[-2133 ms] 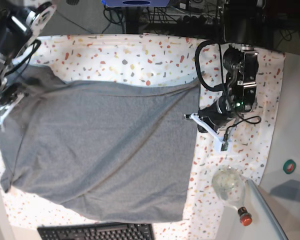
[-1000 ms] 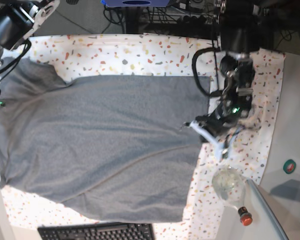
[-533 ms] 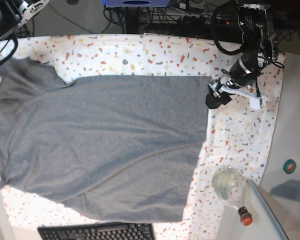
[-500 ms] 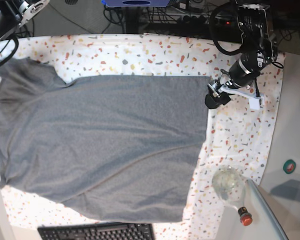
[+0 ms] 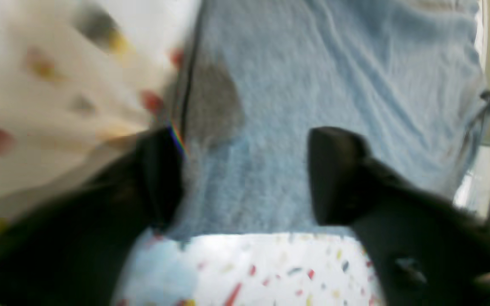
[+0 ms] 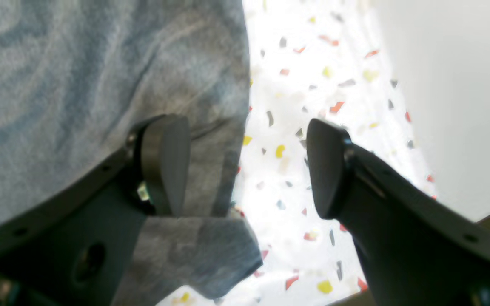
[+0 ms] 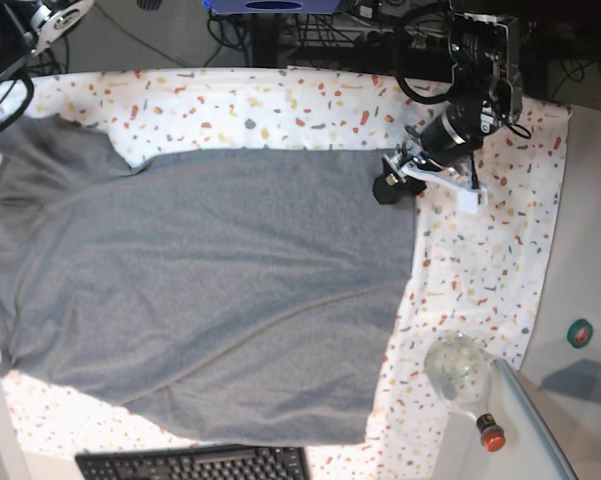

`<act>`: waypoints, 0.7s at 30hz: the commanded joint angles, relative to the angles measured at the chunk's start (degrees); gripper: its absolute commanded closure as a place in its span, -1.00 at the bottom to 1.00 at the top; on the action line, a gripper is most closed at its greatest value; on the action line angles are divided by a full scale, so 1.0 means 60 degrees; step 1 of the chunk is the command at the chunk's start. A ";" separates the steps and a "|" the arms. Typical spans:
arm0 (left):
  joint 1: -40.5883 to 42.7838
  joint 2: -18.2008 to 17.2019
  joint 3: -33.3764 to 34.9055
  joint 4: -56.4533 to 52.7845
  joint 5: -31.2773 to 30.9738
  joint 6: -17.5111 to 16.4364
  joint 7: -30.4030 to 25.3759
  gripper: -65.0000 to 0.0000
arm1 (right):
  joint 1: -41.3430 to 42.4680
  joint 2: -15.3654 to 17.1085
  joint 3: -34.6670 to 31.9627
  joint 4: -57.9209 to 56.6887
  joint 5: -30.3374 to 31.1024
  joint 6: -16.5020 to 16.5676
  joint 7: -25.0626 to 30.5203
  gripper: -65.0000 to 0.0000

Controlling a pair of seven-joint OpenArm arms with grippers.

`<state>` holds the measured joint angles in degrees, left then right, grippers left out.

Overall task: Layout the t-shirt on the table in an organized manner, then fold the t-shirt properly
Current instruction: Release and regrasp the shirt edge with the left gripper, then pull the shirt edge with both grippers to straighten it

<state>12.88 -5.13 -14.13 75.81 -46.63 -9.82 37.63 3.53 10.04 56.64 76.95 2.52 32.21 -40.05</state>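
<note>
The grey t-shirt (image 7: 200,280) lies spread flat over most of the speckled table (image 7: 280,105), with one sleeve at the upper left. My left gripper (image 7: 400,183) is open over the shirt's upper right hem corner. In the left wrist view the gripper (image 5: 245,178) is open over the shirt (image 5: 313,63), one finger at its edge, the table (image 5: 270,272) below. In the right wrist view my right gripper (image 6: 245,165) is open and empty, astride a shirt (image 6: 79,63) edge and the table (image 6: 313,63). In the base view both arms show, the right at the top left and the left at the upper right.
A clear glass bottle (image 7: 458,372) with a red cap lies at the table's lower right. A black keyboard (image 7: 195,465) sits at the bottom edge. A plain grey side surface (image 7: 590,250) with a small teal disc (image 7: 580,332) is at the right. Cables run behind the table.
My left gripper has moved from beside the shirt's right edge up and left onto its upper right corner. The shirt lies as it did half a second ago.
</note>
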 commanded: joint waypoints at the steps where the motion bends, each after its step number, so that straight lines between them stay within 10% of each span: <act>1: 0.0043 -0.0062 -0.0011 0.0032 0.0087 0.0106 0.0183 0.24 | 0.0210 0.0385 -0.0026 -0.0422 0.0011 -0.0012 0.0338 -0.20; 7: -0.0060 -0.0120 -0.0011 0.0046 0.0058 0.0106 0.0198 1.00 | 0.0928 0.1557 0.0003 -0.3718 0.0026 0.0002 0.1056 -0.20; 21: -0.0089 -0.0281 0.0062 0.0046 0.0087 0.0106 0.0198 1.00 | 0.0664 0.1293 -0.0627 -0.4260 0.0041 0.0896 0.1012 -0.20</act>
<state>12.69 -6.52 -13.78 75.35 -45.89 -9.02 39.20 6.46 16.69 52.95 50.54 1.96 36.75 -34.13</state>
